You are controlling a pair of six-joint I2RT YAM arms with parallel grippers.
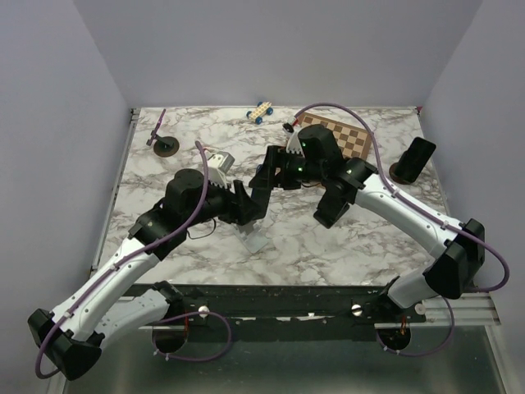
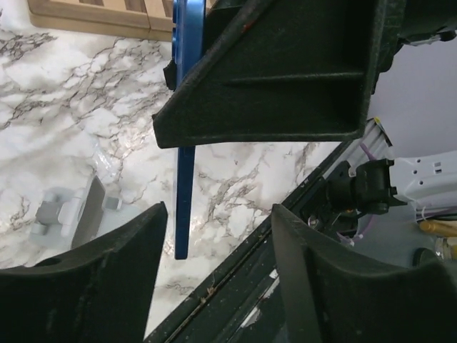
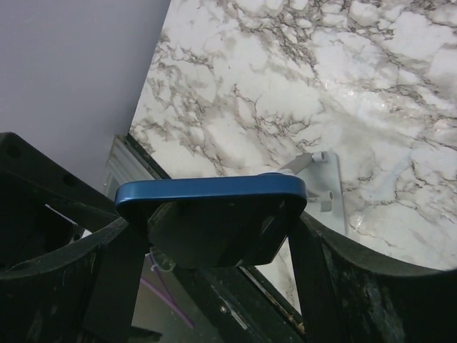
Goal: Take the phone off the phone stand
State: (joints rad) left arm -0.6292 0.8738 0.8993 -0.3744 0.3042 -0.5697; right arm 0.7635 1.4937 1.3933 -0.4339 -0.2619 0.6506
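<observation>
The phone (image 3: 211, 194), blue-edged with a dark face, sits clamped between the fingers of my right gripper (image 3: 214, 239) and is held in the air above the marble table. The grey phone stand (image 3: 325, 187) lies empty on the table below it. In the top view the right gripper (image 1: 277, 171) holds the phone (image 1: 259, 190) just behind the stand (image 1: 254, 240). In the left wrist view the phone's blue edge (image 2: 185, 186) hangs upright and the stand (image 2: 75, 214) lies to its left. My left gripper (image 2: 214, 239) is open and empty, close to the phone; it also shows in the top view (image 1: 243, 210).
A chessboard (image 1: 349, 139) lies at the back right, with a toy car (image 1: 261, 112) at the back edge. A dark object on a brown base (image 1: 414, 160) stands at the right, a brown disc with a stick (image 1: 164, 144) at the back left. The table's front rail (image 2: 235, 286) is well away from the left gripper.
</observation>
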